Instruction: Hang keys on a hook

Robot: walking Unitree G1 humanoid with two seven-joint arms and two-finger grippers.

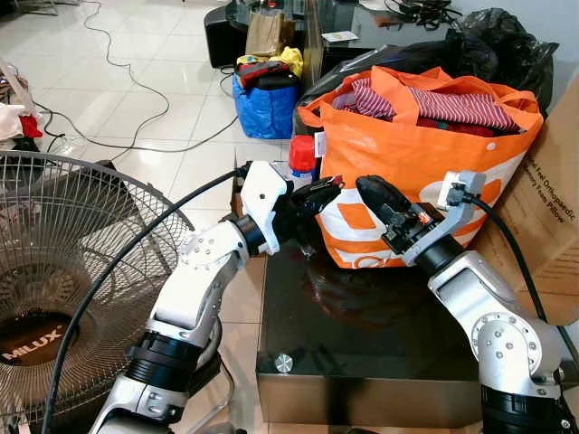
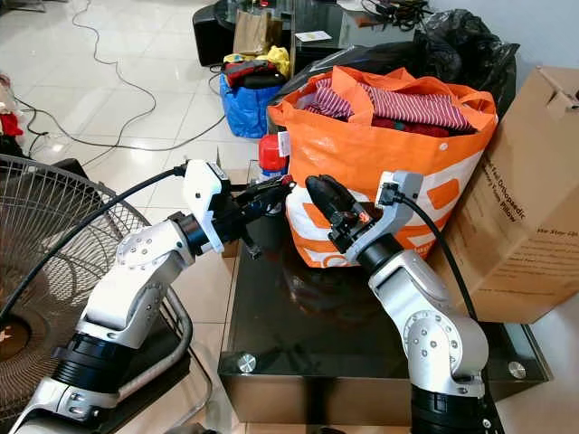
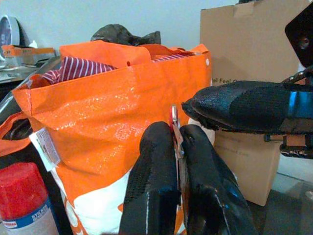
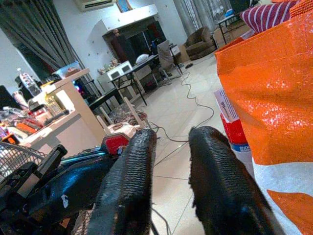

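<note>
My left gripper (image 1: pixel 327 190) is shut on the keys (image 3: pixel 174 120), a thin metal piece with a red part pinched between its black fingers (image 3: pixel 155 161). It hovers above the table's far left corner, in front of the orange bag (image 1: pixel 412 154). My right gripper (image 1: pixel 371 190) faces it from the right, fingertips a few centimetres apart from the left ones. Its fingers (image 4: pixel 132 166) stand open with nothing between them. In the right wrist view the red key tag (image 4: pixel 115 142) shows at the left gripper's tip.
A low black glass table (image 1: pixel 362 353) carries the orange bag stuffed with clothes. A red-capped can (image 1: pixel 303 155) stands beside the bag. A cardboard box (image 1: pixel 554 208) is at the right, a floor fan (image 1: pixel 63 271) at the left, cables and a blue bag (image 1: pixel 267 107) beyond.
</note>
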